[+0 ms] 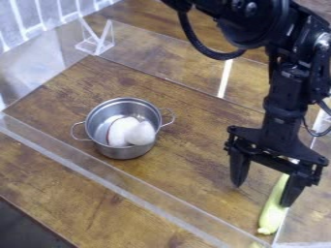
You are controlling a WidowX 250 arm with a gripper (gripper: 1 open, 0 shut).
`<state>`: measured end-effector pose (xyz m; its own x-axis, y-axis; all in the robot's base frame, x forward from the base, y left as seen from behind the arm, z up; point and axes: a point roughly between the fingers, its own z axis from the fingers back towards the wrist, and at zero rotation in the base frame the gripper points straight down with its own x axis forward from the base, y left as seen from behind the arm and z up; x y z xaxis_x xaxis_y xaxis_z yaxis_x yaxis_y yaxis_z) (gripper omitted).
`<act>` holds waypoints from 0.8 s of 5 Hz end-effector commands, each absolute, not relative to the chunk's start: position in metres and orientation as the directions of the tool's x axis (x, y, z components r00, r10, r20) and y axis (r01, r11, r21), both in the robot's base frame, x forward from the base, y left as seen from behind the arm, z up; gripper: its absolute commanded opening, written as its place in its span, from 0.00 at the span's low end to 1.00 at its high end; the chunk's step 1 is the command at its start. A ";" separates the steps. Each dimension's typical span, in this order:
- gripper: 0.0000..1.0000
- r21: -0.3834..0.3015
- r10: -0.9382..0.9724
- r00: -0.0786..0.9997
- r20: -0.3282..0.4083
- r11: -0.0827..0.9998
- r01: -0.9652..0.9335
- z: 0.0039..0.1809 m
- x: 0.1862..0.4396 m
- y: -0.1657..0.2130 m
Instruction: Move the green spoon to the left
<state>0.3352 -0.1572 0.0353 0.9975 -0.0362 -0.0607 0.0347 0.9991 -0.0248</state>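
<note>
- Green spoon (272,213): on the table, right below the gripper and poking out toward the camera. Yellow-green handle, thick and smooth; upper end hidden behind a finger. Can't tell whether finger and spoon touch.
- Gripper (264,180): open, black fingers spread and pointing down, nothing held.
- Steel pot (122,151): well off to camera-left of the gripper, upright. Round, shiny metal, two thin loop handles. White rounded object (127,130) inside, at the bottom.
- Table (168,179): brown wood grain, under gripper, spoon and pot.
- Clear bracket (95,41): angular, beyond the pot, far camera-left of the gripper.
</note>
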 end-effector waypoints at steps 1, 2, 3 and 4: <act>1.00 -0.017 0.060 0.998 -0.013 0.998 -0.060 0.032 0.354 -0.139; 1.00 -0.012 0.084 0.996 -0.012 0.996 -0.084 0.028 0.356 -0.138; 1.00 -0.004 0.099 0.995 -0.017 0.995 -0.099 0.027 0.357 -0.139; 1.00 0.008 0.105 0.994 -0.024 0.994 -0.105 0.029 0.358 -0.143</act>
<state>0.3532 -0.1481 0.0241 0.9943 0.0974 -0.0430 -0.0972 0.9952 0.0072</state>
